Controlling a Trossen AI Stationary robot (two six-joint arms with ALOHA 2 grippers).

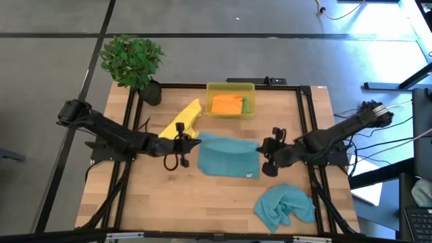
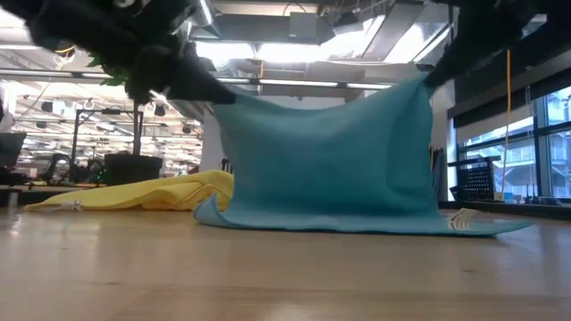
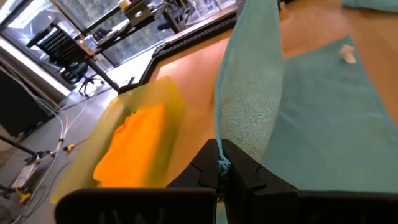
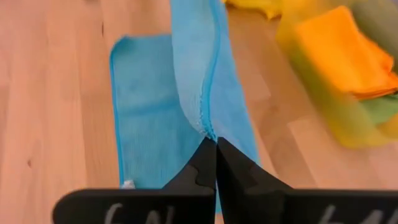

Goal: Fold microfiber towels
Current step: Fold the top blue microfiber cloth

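**A:** What did the overhead cam show?

**B:** Both arms were at the middle of the table [image 1: 162,202]. The left gripper [image 1: 183,138] and the right gripper [image 1: 270,156] each had an end of the teal towel [image 1: 228,159]. The yellow towel [image 1: 181,124] lay just behind the left gripper. The orange towel [image 1: 227,104] sat in the yellow bin [image 1: 230,88] with the green towel [image 1: 246,105] beside it. A second teal towel [image 1: 283,204] was crumpled near the front edge. There was a potted plant [image 1: 133,62] at the far left corner.

**A:** And the low cam?

**B:** The teal towel hung like a curtain between the two grippers, with its bottom edge resting on the wood. The yellow one lay flat next to it.

**A:** Wrist cams?

**B:** On the left wrist, the jaws were clamped tight on the towel's edge, with the bin off to one side. On the right wrist it was the same deal, fingers pinched together on the hem and only the lower part of the cloth lying on the table.
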